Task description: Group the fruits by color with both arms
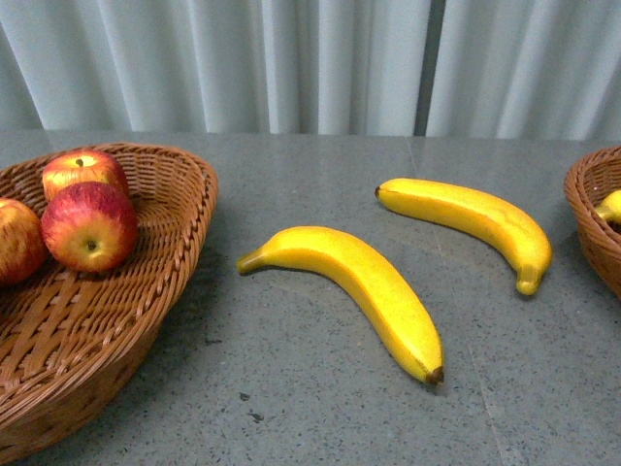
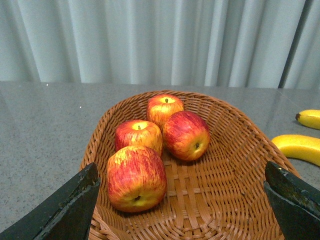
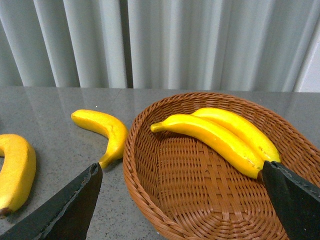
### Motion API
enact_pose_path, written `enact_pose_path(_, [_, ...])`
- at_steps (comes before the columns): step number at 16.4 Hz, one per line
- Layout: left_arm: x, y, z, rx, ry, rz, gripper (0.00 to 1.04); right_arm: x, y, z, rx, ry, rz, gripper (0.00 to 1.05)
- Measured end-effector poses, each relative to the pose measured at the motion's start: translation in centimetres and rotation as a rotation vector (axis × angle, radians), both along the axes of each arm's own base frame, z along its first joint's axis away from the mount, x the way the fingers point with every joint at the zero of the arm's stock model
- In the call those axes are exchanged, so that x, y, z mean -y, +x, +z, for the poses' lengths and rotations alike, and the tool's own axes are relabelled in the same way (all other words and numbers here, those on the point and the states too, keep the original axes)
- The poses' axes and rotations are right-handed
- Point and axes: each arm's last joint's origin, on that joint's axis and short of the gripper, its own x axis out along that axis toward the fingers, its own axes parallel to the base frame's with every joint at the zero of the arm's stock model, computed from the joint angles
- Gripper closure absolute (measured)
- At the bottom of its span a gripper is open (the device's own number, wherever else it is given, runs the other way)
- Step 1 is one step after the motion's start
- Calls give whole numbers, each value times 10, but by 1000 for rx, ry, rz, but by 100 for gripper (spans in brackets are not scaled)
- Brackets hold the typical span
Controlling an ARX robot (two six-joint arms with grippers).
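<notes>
— Apples (image 2: 186,135) are all in, four of them bunched and touching in the left basket (image 2: 240,145), out at nine o'clock on the counter (image 1: 320,408). They're red, streaked with yellow.
— And the left pincer (image 2: 181,172)?
— Poised at that basket's near end, jaws spread wide, nothing between them. It isn't touching any fruit.
— Bananas?
— Two lie loose on the counter. The near banana (image 1: 359,291) sits dead centre, dark tip pointing to five o'clock. The far banana (image 1: 466,218) lies at about two o'clock from it, close but apart, curving down toward the right basket (image 3: 200,190).
— What's in that one?
— It's over at three o'clock, with two basket bananas (image 3: 210,135) lying side by side, touching, along the far side of the weave.
— Right pincer (image 3: 181,167)?
— Jaws wide again, gripping nothing, held at the basket's near rim. The far banana's tip lies near the basket's wall, on the outside.
— Backdrop?
— Pale pleated curtain (image 1: 291,58) behind the counter.
</notes>
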Motion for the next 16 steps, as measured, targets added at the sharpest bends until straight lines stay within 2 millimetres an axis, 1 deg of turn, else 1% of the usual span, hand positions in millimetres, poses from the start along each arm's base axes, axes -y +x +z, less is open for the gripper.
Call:
enact_pose_path(4, [0, 0, 0, 0, 0, 0, 7, 0, 0, 1, 9, 9, 10, 6])
enact_pose_path(5, [0, 0, 0, 0, 0, 0, 7, 2, 4, 14, 127, 60, 92, 6])
enact_pose_path(6, [0, 0, 0, 0, 0, 0, 7, 1, 21, 18, 124, 123, 169, 6])
enact_pose_path(7, [0, 0, 0, 0, 0, 1, 7, -2, 38, 27, 126, 141, 200, 6])
enact_pose_path(8, [0, 0, 0, 0, 0, 0, 7, -5, 55, 42, 161, 149, 222, 6])
enact_pose_path(9, [0, 0, 0, 0, 0, 0, 7, -11, 78, 60, 201, 155, 235, 6])
enact_pose_path(10, [0, 0, 0, 0, 0, 0, 7, -22, 104, 69, 171, 165, 266, 6])
enact_pose_path(11, [0, 0, 0, 0, 0, 0, 7, -35, 126, 69, 104, 168, 295, 6])
enact_pose_path(12, [0, 0, 0, 0, 0, 0, 7, -57, 152, 67, 13, 162, 332, 6])
enact_pose_path(13, [0, 0, 0, 0, 0, 0, 7, -79, 169, 73, -18, 144, 363, 6])
enact_pose_path(14, [0, 0, 0, 0, 0, 0, 7, -100, 179, 85, -28, 129, 395, 6])
enact_pose_path(15, [0, 0, 0, 0, 0, 0, 7, -125, 186, 100, -37, 105, 441, 6])
enact_pose_path(16, [0, 0, 0, 0, 0, 0, 7, -149, 186, 109, -68, 70, 503, 6])
